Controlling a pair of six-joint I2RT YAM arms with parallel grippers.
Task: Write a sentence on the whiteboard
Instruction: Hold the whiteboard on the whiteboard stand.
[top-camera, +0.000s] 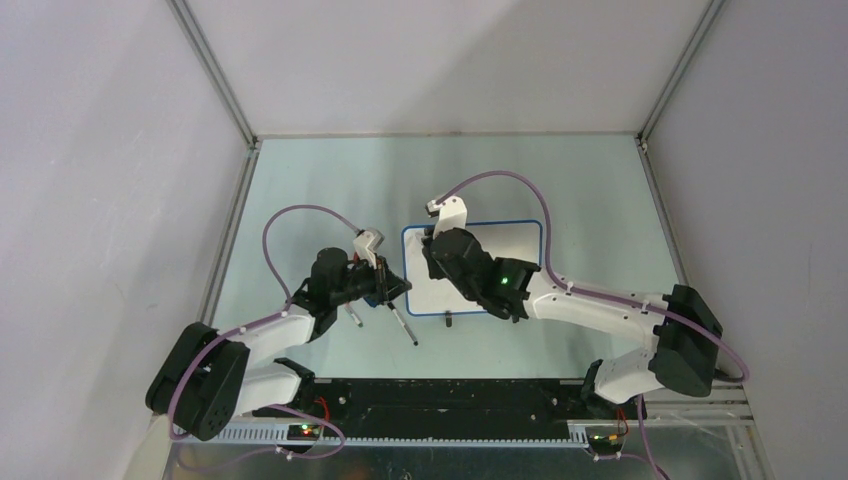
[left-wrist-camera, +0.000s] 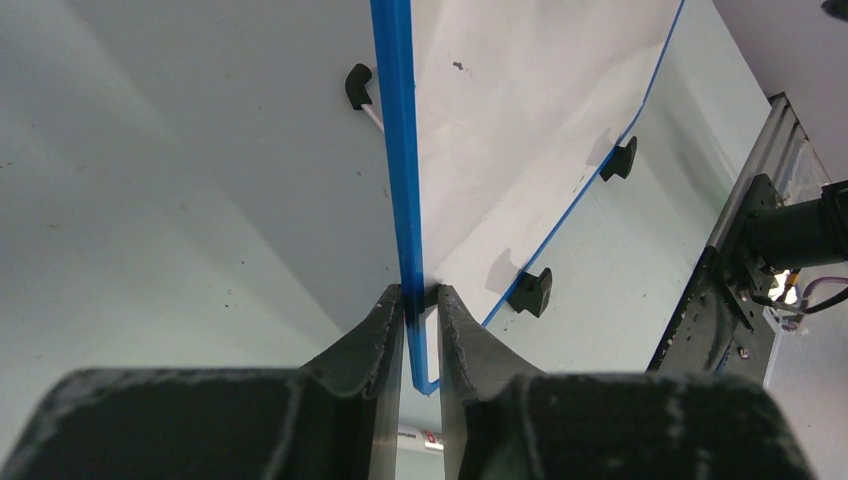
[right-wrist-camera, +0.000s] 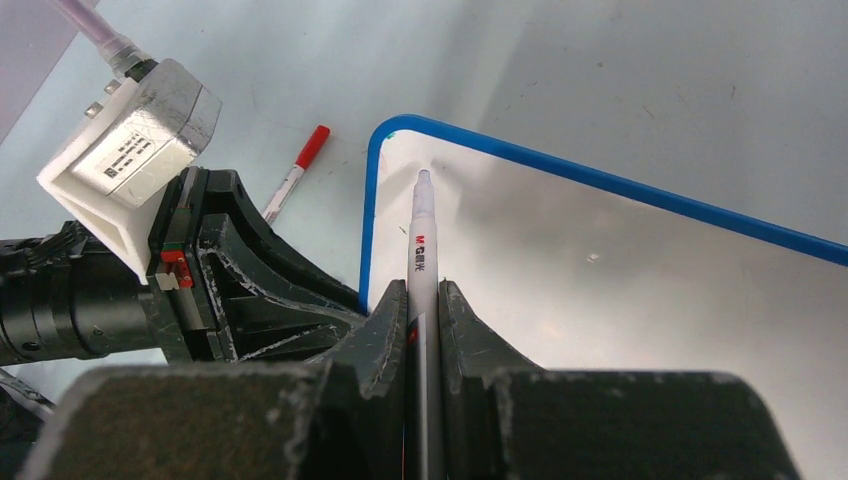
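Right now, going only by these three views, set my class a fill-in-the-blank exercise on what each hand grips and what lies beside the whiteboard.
1. The left hand is shut on the ____ rim of the whiteboard.
2. The right hand is shut on a white marker, whose tip points at the ____.
3. The loose pen lying on the table beside the board has a ____ cap.

Missing words: blue; whiteboard; red.
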